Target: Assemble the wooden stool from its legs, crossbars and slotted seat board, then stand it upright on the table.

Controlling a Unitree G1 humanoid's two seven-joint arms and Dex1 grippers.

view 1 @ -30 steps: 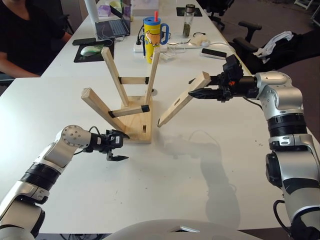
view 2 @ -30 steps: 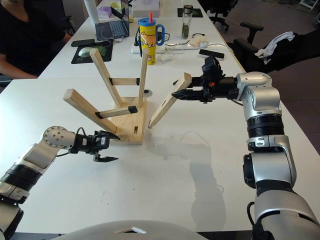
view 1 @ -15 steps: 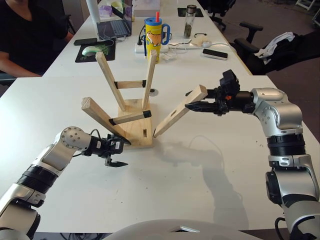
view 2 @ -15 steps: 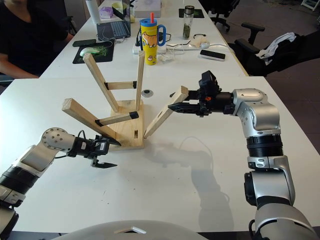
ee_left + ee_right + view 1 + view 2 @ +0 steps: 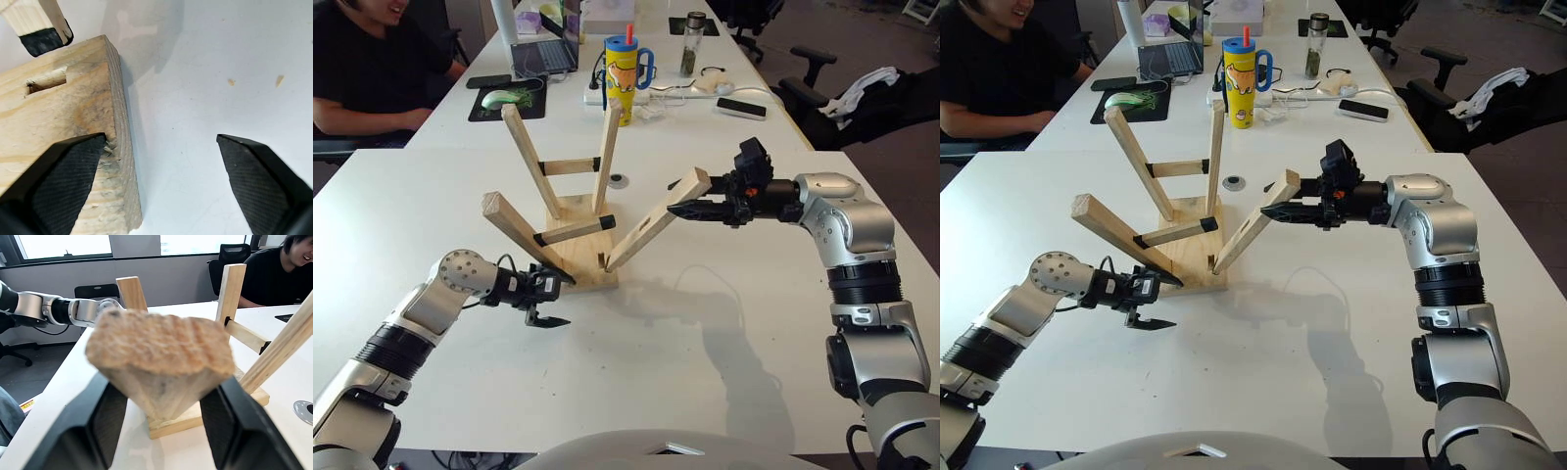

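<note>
Presently, as seen from beside the desk (image 5: 705, 372):

1. Board (image 5: 570, 277): lies flat on the desk, slotted face up, between the two arms and nearer the left one.
2. Fitted legs: three stand out of the board. Two are at the far side, (image 5: 533, 157) and (image 5: 610, 157), joined by a crossbar (image 5: 570, 166). One splays toward the robot's left (image 5: 514, 227).
3. Loose leg (image 5: 654, 221): its long axis slopes from its high end on the robot's right, down and leftward to the board's near right corner. The low end meets the board there. I cannot tell whether it sits in the slot.
4. Right end effector (image 5: 680, 198): clamped on the leg's high end, one finger on each side. It sits up-slope of the board, so the slot lies down the leg's own axis from it.
5. Left end effector (image 5: 161, 142): fingers spread, gripping nothing. It is at the board's near edge, with one pad (image 5: 63, 169) resting on the wood at a corner and the other (image 5: 259, 181) over bare desk.
6. Governing relation: the right arm alone carries the leg. A push along that sloping axis, with the high end raised toward upright, looks like what seating requires. The left arm, the nearer to the board, is placed to brace it against sliding.
</note>
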